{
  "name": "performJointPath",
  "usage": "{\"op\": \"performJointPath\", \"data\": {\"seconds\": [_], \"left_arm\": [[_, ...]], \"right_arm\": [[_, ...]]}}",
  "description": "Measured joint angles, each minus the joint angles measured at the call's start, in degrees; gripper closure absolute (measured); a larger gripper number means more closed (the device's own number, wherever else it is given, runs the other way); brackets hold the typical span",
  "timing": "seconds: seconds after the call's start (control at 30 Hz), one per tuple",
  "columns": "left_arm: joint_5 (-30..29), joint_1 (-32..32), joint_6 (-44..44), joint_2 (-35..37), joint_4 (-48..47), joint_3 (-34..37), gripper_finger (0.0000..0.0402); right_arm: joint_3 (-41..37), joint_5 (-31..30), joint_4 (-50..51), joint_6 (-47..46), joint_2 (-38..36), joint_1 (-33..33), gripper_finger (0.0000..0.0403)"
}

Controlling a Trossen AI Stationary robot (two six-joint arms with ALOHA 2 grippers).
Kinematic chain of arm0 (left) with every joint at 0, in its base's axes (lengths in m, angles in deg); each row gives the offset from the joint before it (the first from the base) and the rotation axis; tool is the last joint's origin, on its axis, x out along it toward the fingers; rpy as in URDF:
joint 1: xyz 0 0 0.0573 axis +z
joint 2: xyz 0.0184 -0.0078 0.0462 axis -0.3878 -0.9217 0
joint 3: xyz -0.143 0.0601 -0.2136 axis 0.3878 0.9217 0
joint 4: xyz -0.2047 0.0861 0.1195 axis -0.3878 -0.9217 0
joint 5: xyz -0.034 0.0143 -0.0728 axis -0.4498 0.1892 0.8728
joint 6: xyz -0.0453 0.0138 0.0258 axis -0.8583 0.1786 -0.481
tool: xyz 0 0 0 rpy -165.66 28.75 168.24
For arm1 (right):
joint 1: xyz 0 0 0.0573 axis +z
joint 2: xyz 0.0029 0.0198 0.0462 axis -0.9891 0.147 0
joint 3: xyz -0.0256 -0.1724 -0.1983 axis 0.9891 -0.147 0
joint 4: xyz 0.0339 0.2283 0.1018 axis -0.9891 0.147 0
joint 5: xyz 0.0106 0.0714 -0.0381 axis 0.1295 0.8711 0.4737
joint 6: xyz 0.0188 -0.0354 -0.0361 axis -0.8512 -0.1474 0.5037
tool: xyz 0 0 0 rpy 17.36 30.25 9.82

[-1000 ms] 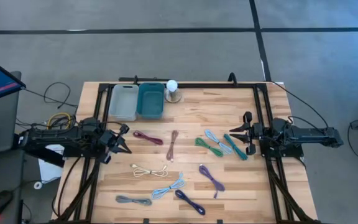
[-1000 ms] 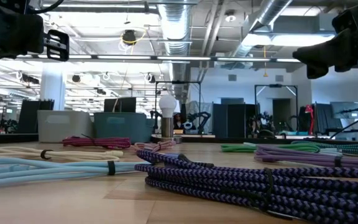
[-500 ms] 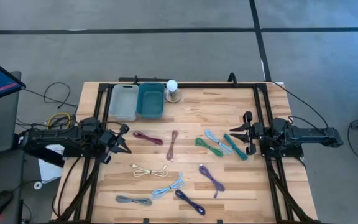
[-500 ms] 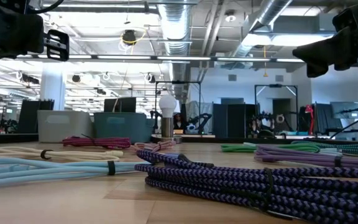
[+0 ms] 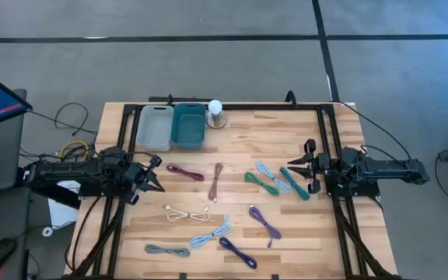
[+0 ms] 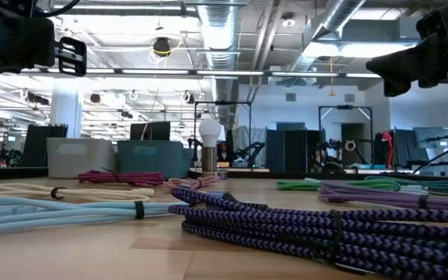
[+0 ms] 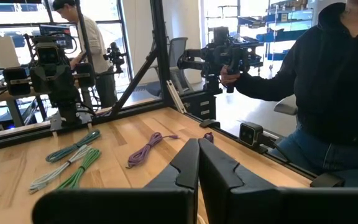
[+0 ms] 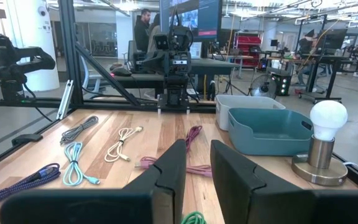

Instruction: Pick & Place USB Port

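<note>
No plug end shows clearly enough on any coiled USB cable to tell its connector type, and in the low view the near dark purple braided cable (image 6: 325, 229) blocks much of the desk (image 5: 239, 148) behind it. The grey bin (image 5: 155, 127) and the teal bin (image 5: 188, 125) stand touching side by side just left of the bulb lamp (image 5: 217, 113) at the desk's far edge; both look empty from above. The cables lie loose in front of the lamp: a maroon cable (image 5: 185, 171) and a pink cable (image 5: 216, 180) nearest it, a cream cable (image 5: 187, 213), light blue cable (image 5: 211, 232) and grey cable (image 5: 166, 250) further forward, with a green cable (image 5: 261, 183) and teal cable (image 5: 294, 183) off to the right. The left gripper (image 5: 151, 173) hovers left of the maroon cable, fingers closed together, holding nothing. The right gripper (image 5: 300, 169) hovers beside the teal cable, fingers slightly parted, empty.
</note>
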State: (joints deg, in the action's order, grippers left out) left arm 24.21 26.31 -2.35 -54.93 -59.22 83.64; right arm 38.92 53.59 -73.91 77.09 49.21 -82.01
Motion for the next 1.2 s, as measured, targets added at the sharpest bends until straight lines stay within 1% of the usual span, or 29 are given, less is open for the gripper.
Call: {"op": "performJointPath", "data": {"seconds": [0.17, 0.3, 0.43, 0.6, 0.67, 0.77, 0.83, 0.9, 1.03, 1.1, 1.2], "left_arm": [[0.0, 0.0, 0.0, 0.0, 0.0, 0.0, 0.0394], [0.0, 0.0, 0.0, 0.0, 0.0, 0.0, 0.0394], [0.0, 0.0, 0.0, 0.0, 0.9, 0.0, 0.0394], [0.0, 0.0, 0.5, 0.0, 6.0, 0.0, 0.0394], [-0.6, 0.0, 0.4, 0.0, 7.3, 0.0, 0.0394], [-3.6, 0.0, -0.7, 0.0, 7.3, 0.0, 0.0394], [-6.0, 0.0, -2.4, 0.0, 7.3, 0.0, 0.0394], [-6.9, 0.0, -2.9, 0.0, 7.3, 0.0, 0.0394], [-6.9, 0.0, -3.0, 0.0, 7.3, 0.0, 0.0394], [-6.9, 0.0, -3.0, 0.0, 7.3, 0.0, 0.0394], [-6.9, 0.0, -3.0, 0.0, 7.3, 0.0, 0.0394]], "right_arm": [[0.0, 0.0, 0.0, -0.2, 0.0, 0.0, 0.0336], [0.0, 0.0, 0.0, -3.4, 0.0, 0.0, 0.0336], [0.0, -0.3, -0.1, -2.7, 0.0, -0.1, 0.0336], [0.0, -2.6, -2.4, -0.6, 0.0, -0.1, 0.0336], [0.1, -5.0, -3.2, -0.9, 0.0, -0.1, 0.0336], [1.8, -10.8, 1.6, -4.4, 0.3, -0.1, 0.0336], [4.1, -14.4, 6.6, -6.5, 0.3, -0.1, 0.0336], [6.8, -16.3, 12.6, -8.3, 0.3, 0.0, 0.0336], [12.1, -16.8, 21.8, -11.8, 0.8, 0.0, 0.0336], [14.4, -16.7, 24.4, -13.9, 1.5, 0.0, 0.0336], [15.7, -16.7, 25.6, -16.3, 3.4, 0.1, 0.0336]]}}
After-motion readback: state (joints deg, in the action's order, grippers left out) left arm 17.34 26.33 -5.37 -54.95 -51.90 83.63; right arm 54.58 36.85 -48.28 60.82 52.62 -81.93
